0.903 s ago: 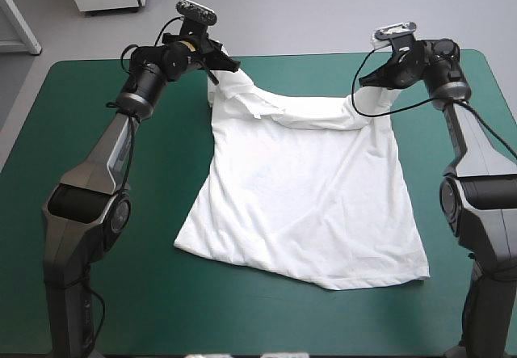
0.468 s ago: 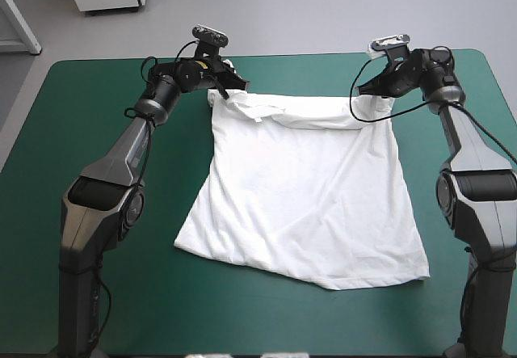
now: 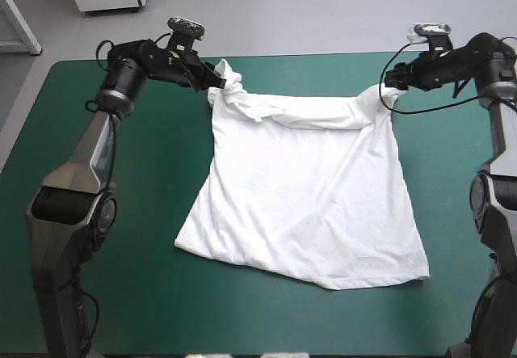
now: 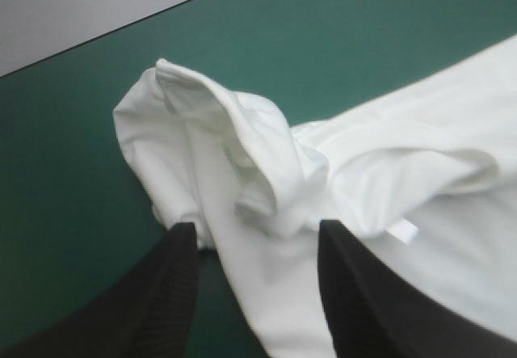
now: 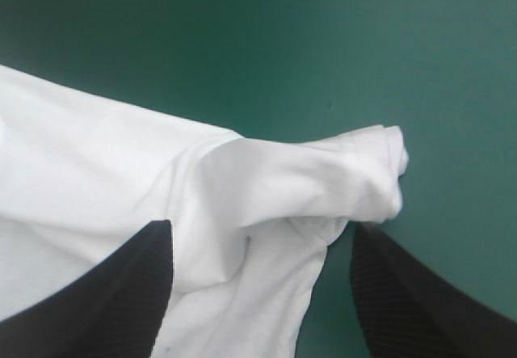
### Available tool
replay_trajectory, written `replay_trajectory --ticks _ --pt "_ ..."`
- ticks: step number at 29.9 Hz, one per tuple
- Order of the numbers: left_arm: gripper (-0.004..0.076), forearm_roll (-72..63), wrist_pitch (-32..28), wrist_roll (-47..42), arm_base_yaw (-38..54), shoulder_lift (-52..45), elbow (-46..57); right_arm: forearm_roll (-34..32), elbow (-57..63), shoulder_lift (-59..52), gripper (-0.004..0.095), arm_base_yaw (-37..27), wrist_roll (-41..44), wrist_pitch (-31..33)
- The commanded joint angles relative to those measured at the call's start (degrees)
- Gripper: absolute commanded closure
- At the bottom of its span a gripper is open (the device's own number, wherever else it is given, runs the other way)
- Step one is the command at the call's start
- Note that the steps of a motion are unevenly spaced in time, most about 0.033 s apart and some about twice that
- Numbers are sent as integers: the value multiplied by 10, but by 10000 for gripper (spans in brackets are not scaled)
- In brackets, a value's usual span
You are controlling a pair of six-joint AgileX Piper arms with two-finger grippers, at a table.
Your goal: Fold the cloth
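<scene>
The white T-shirt lies spread on the teal-green cover, hem toward the near edge and shoulders along the far side. Its two far corners are bunched into small heaps. My left gripper is at the far left heap, and in the left wrist view its black fingers stand apart, open, with shirt fabric lying between them. My right gripper is at the far right heap, and in the right wrist view it is open astride the fabric, holding nothing.
Bare teal-green cover runs down both sides of the shirt and along the near edge. The table's far edge lies just beyond the left heap.
Both grippers were shut on the shirt's far corners earlier and have now opened. The corners have dropped into heaps on the table, and both arms have drawn outward.
</scene>
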Motion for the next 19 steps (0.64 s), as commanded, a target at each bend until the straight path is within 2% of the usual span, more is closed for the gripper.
replay_trajectory --ticks 1,6,10,13,19 --pt "363 -2 79 -24 3 -99 -18 46 4 -104 290 -25 -10 -1" --pt "363 23 108 -52 3 -193 54 34 120 -223 291 -36 -10 -6" --pt "363 69 129 -71 3 -286 186 28 253 -330 290 -29 -10 -23" --pt "363 70 123 -80 3 -357 289 -19 344 -396 291 -5 -6 -31" --pt "363 67 119 -82 -13 -451 455 -163 497 -520 291 94 66 -25"
